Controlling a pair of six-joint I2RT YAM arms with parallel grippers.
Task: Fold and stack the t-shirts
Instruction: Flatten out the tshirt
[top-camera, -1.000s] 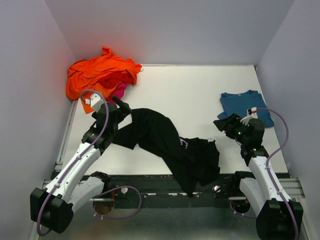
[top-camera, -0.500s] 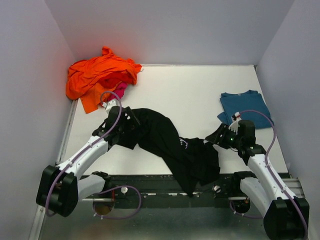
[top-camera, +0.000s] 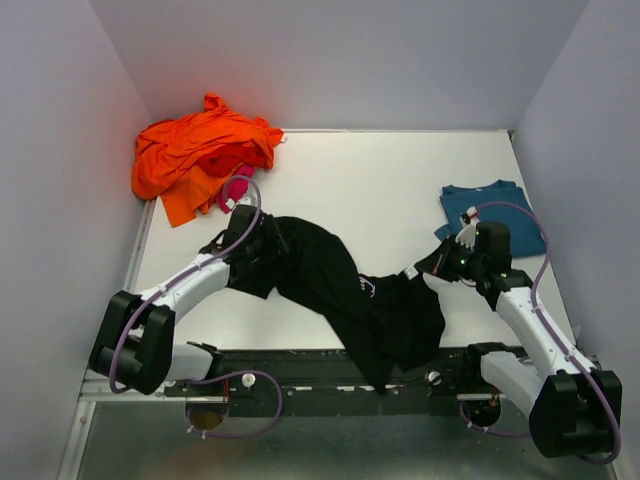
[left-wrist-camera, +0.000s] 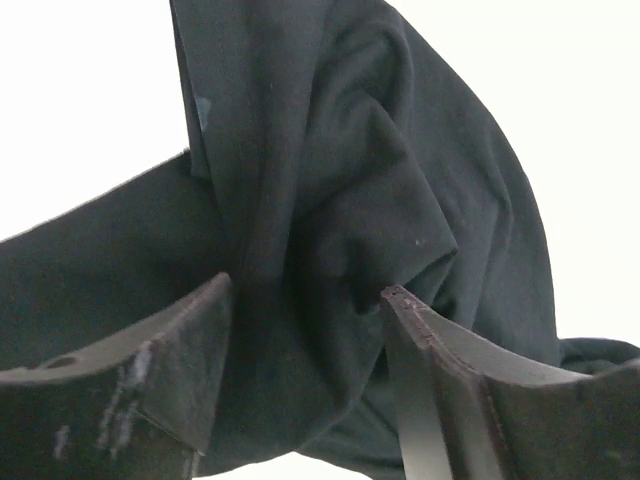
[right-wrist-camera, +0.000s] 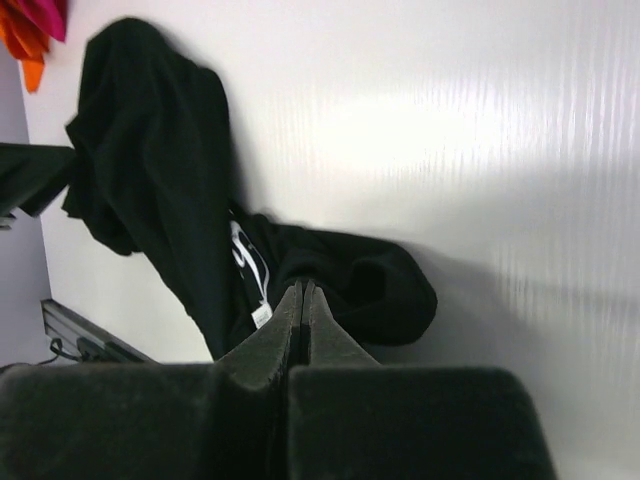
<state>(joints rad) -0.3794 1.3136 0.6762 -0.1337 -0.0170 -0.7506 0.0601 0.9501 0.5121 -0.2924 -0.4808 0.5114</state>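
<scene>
Bunching is why you work both ends: black shirt (top-camera: 340, 285) sprawls across mid-frame, left gripper (left-wrist-camera: 307, 292) spread wide astride its upper-left fold, right gripper (right-wrist-camera: 302, 288) pressed closed at its right edge, presumably to spread it flat.

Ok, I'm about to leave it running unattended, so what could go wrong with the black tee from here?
The left end effector is open astride a bunched fold of the black tee; closing may grab several layers, so it won't spread flat.
The right end effector is shut at the tee's edge; whether it pinches cloth is unclear, so it may slip.
The tee overhangs the near edge of the table and could snag.
</scene>
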